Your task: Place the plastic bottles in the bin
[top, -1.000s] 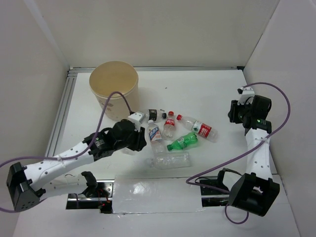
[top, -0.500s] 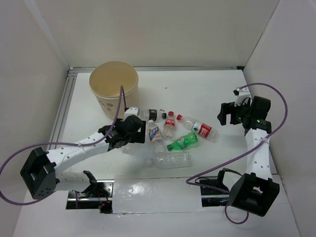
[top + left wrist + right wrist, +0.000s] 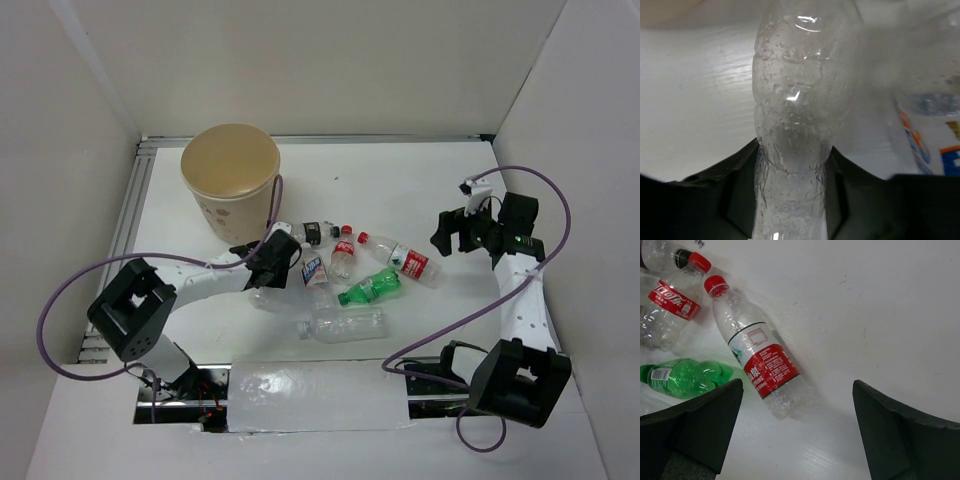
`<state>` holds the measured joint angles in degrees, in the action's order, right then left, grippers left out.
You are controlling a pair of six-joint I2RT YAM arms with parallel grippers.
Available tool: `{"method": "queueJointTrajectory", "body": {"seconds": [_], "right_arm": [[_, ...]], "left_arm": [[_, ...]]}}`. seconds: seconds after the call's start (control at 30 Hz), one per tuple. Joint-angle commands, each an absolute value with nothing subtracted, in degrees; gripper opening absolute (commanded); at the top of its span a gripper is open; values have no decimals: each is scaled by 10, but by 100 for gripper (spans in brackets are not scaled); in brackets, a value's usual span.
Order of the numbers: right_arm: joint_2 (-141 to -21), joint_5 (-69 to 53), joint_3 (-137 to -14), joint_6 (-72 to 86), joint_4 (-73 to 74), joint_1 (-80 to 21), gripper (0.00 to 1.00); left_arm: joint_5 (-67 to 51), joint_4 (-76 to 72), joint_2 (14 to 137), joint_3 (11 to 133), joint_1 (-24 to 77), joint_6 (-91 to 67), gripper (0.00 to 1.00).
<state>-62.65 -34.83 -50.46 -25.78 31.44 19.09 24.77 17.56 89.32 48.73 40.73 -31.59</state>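
Note:
Several plastic bottles lie in a cluster at the table's middle: a red-labelled one [image 3: 403,261] [image 3: 758,361], a green one [image 3: 370,288] [image 3: 684,377], a red-capped cola one [image 3: 343,250] [image 3: 669,305], a blue-labelled one [image 3: 315,270] [image 3: 932,145] and a large clear one [image 3: 342,324]. My left gripper [image 3: 278,254] is shut on a clear bottle [image 3: 799,125], pinched at its narrow part. The tan bin [image 3: 229,180] stands at the back left, beyond that gripper. My right gripper [image 3: 446,232] [image 3: 797,430] hangs open over bare table just right of the red-labelled bottle.
A small dark-labelled bottle [image 3: 314,232] lies at the back of the cluster. White walls close in the table on three sides, with a metal rail [image 3: 125,225] along the left edge. A purple cable [image 3: 262,215] loops from each arm.
My left gripper has moved away from the near edge toward the bin side of the cluster, its arm folding back. My right gripper has swung left toward the bottles.

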Motion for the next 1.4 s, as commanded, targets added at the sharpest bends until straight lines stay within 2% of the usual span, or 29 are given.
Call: {"method": "queueJointTrajectory", "body": {"seconds": [0.0,0.07,0.1,0.13,0.17,0.2,0.27,0.33,0.37,0.43,0.7,0.87,0.97,1.0,1.03,1.07,1.17,1.37], "right_arm": [[-627,-358,-533,-292,338,176,94],[-627,-358,-533,-306,352,164,79],[-627,-366,-533,-321,352,164,57],[-627,-366,-533,-328,352,159,42],[-627,-373,-533,-328,358,154,33],[-627,-373,-533,-337,358,154,31],[-627,-378,-526,-350,352,140,43],[-635,-388,-526,-364,359,130,68],[-643,-388,-526,-364,359,119,86],[-651,-372,-526,-369,348,107,97],[-675,-338,-526,-352,318,72,98],[-675,-316,-509,-352,307,36,99],[-685,-296,-503,-359,300,11,99],[-695,-291,-503,-359,294,5,99],[-700,-285,-503,-359,294,-9,99],[-707,-277,-503,-359,289,-15,99],[-737,-249,-497,-359,268,-31,99],[-802,-212,-502,-340,221,-70,99]], "left_arm": [[230,175,883,504,435,-305,31],[230,208,833,539,468,-294,24],[240,220,814,556,479,-294,21],[245,229,796,596,486,-279,15],[245,237,762,619,486,-271,15],[251,237,749,640,492,-265,13],[251,249,730,705,480,-251,13],[257,249,718,743,453,-243,13],[257,249,712,777,442,-234,15],[262,230,712,796,409,-220,15],[319,121,766,818,276,-189,16],[306,97,823,846,217,-189,23],[301,105,866,864,194,-182,47],[294,112,873,864,189,-182,58],[287,112,878,864,189,-175,81],[280,112,878,864,182,-175,88],[268,131,883,875,176,-169,100],[258,144,795,831,219,-130,100]]}}
